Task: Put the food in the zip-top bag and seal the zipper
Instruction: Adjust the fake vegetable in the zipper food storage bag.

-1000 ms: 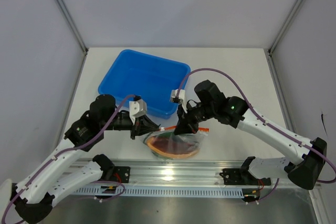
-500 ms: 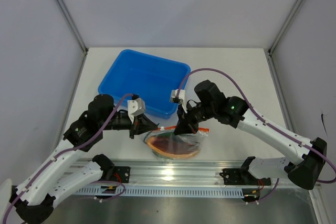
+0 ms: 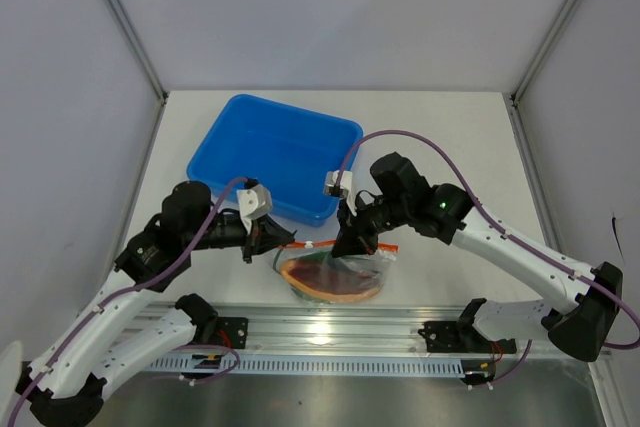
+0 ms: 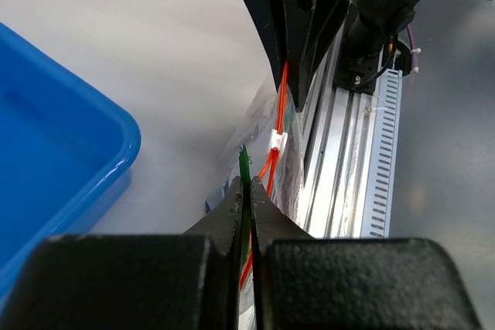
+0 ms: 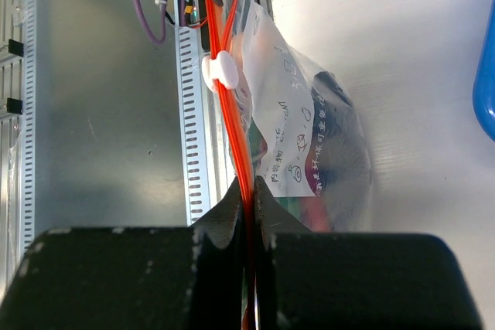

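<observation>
The zip-top bag [image 3: 345, 272], crinkly clear plastic, has its thin orange zipper [image 4: 282, 98] pinched by left tool [image 4: 246, 185] and right tool [image 5: 247, 188].

L gripper [image 3: 274, 239] edged back left, tugging zip-top bag [image 3: 366, 268] corner.

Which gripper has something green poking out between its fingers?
The left gripper: a green tip sticks out of its shut fingers. The right gripper shows only the orange zipper.

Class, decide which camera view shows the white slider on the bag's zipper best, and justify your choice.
The right wrist view: the white slider appears largest and sharp, straddling the orange-red zipper. The left wrist view shows the slider smaller; the top view shows it only as a white speck.
</observation>
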